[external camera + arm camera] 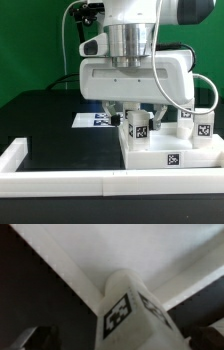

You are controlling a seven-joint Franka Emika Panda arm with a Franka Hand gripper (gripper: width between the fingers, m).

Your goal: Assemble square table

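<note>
1. The claw hangs with its jaws spread wide and grips nothing.
2. Between its fingers, at their tips, stands an upright white leg block with a black-white tag, seated on the slab below.
3. That square tabletop slab lies flat directly under the claw, a tag on its near edge.
4. Two more leg blocks stand beyond the claw toward the exterior view's right.
5. The marker board lies behind the claw on the black bench.
6. A long white rim borders the bench in front.
</note>
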